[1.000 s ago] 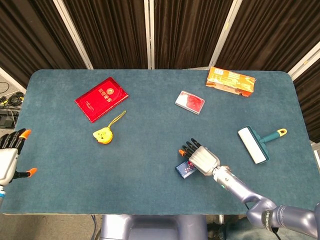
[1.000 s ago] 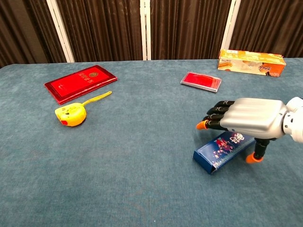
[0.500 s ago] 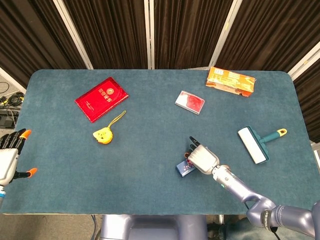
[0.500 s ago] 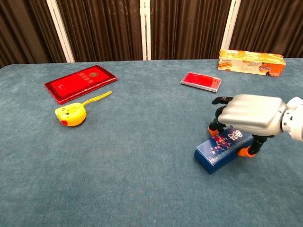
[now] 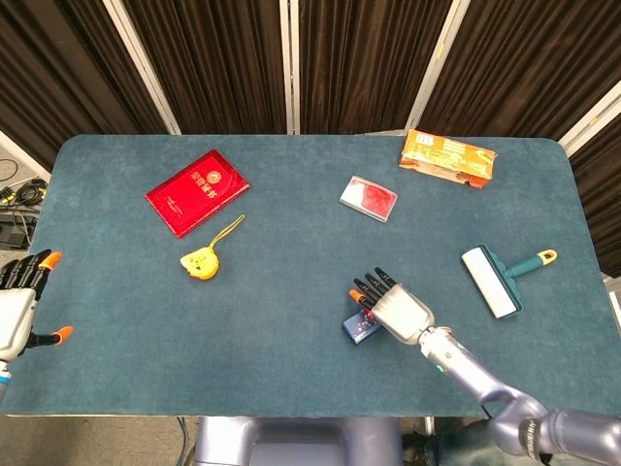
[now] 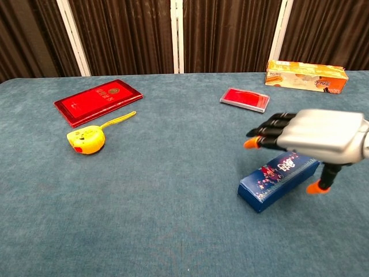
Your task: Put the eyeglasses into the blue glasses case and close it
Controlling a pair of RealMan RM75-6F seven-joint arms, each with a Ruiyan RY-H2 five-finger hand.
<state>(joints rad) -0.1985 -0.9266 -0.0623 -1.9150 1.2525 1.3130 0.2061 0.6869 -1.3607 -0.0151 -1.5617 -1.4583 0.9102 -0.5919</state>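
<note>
The blue glasses case (image 5: 357,329) (image 6: 275,180) lies shut on the table, near the front and right of centre, with a colourful print on its lid. My right hand (image 5: 393,307) (image 6: 314,136) hovers just over its right end with the fingers stretched out and apart, holding nothing. Its thumb hangs down beside the case's end. My left hand (image 5: 19,303) stays off the table's left edge, fingers apart and empty. No eyeglasses show in either view.
A red booklet (image 5: 197,191) and a yellow tape measure (image 5: 201,261) lie at the left. A small red packet (image 5: 369,198) sits mid-table, an orange box (image 5: 447,157) at the back right, and a lint roller (image 5: 495,280) at the right.
My right hand's fingers curled down onto the case half a second ago; now they have straightened and lifted off it. The case has shifted slightly. The left hand has not moved.
</note>
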